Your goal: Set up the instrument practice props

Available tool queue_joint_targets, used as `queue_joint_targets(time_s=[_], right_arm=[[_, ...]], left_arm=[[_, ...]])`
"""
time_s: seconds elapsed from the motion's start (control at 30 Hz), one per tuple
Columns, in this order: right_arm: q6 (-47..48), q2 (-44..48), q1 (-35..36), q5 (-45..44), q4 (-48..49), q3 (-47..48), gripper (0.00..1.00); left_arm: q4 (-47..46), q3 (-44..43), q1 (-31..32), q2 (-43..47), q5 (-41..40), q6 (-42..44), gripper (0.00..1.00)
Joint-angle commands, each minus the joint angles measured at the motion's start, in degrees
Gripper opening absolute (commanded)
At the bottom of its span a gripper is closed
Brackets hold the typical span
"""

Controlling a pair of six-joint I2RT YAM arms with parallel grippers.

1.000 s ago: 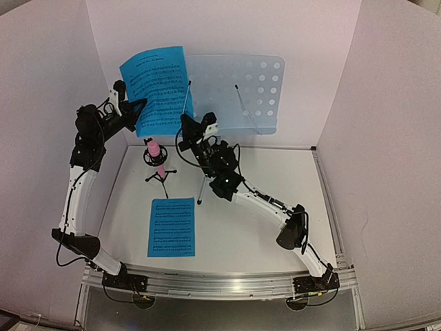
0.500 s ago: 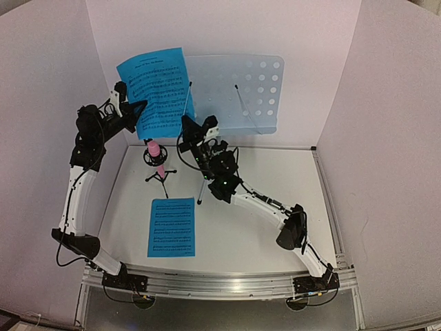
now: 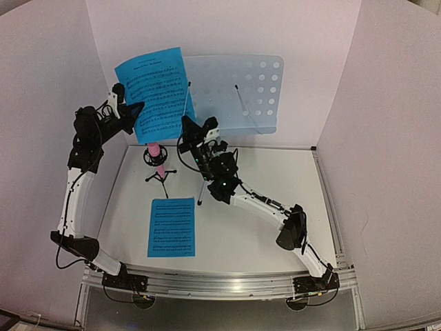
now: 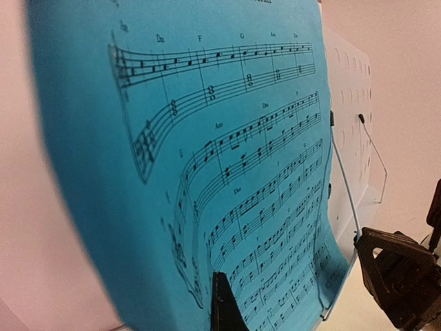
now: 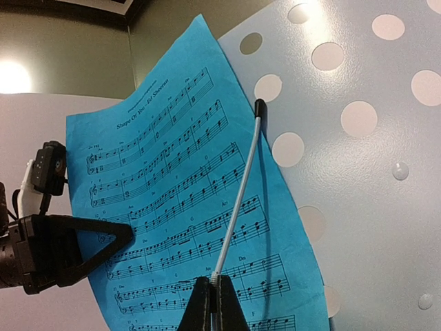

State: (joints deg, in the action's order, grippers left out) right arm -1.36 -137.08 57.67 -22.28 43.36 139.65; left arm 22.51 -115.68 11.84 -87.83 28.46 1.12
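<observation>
One pink microphone (image 3: 156, 152) stands beyond the flat sheet (image 3: 171, 226).

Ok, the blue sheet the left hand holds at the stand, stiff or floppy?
Probably floppy: the blue sheet bows in the left wrist view, pinched only at one edge by the left hand. Likely very light, so it could slide off the stand desk unless the wire retainer pins it.

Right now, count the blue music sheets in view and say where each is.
2. One sheet is up at the stand desk, pinched by the left gripper, behind the wire retainer the right gripper holds. The second sheet lies flat on the table.
</observation>
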Motion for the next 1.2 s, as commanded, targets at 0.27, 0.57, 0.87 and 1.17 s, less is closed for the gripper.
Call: queue_joint_targets(time_s=[0.27,0.57,0.87,1.17], right_arm=[[3.9,3.3,0.9,1.1,7.3,0.6,0.00],[4.9,3.3,1.2,3.6,8.2,0.1,0.00],[6.2,4.0,1.4,1.0,10.2,-1.0,0.00],[6.4,3.1,1.4,-0.4,10.6,0.4,0.00]], left_arm=[[-0.5,-0.4,-0.5,2.1,-0.2,1.1,0.00],[-1.2,-3.1,-0.5,0.0,-0.6,0.9,0.00],[-1.8,-0.8,-0.5,1.1,-2.4,0.3,0.00],[-0.3,1.1,-0.6,3.2,-2.5,0.9,0.00]])
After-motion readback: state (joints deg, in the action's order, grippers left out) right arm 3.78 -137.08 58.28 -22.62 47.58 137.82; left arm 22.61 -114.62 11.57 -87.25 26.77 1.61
